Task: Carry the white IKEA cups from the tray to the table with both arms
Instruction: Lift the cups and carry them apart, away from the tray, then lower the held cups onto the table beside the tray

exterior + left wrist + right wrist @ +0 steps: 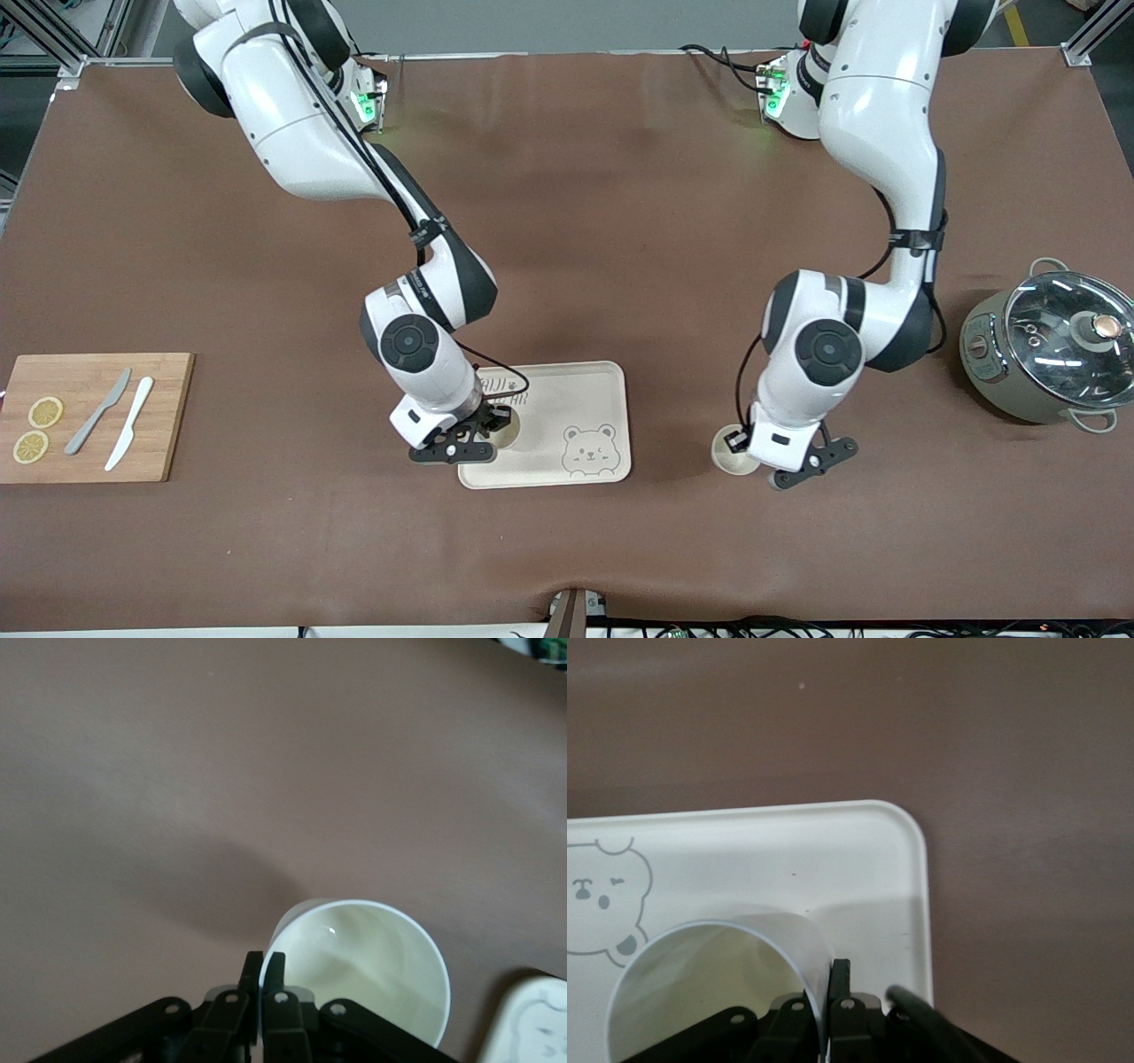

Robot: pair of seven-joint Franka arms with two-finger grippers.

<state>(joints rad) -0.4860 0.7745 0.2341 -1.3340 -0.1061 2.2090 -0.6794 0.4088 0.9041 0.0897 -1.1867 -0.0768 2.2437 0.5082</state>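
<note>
Round cup (718, 983) pinched by right gripper (478, 431); second cup (363, 970) by left gripper (753, 447).

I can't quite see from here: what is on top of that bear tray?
One white cup is held just above the tray, its wall pinched by the right gripper. The bear print shows beside it. The arm covers part of the tray. The other cup is held off it, above the table.

- One white cup (506, 429) was held upright just above the bear-printed tray (602, 399), rim pinched by the right gripper (833, 992).
- The other cup (363, 970) was held upright above the table beside the tray, rim pinched by the left gripper (263, 979).
</note>
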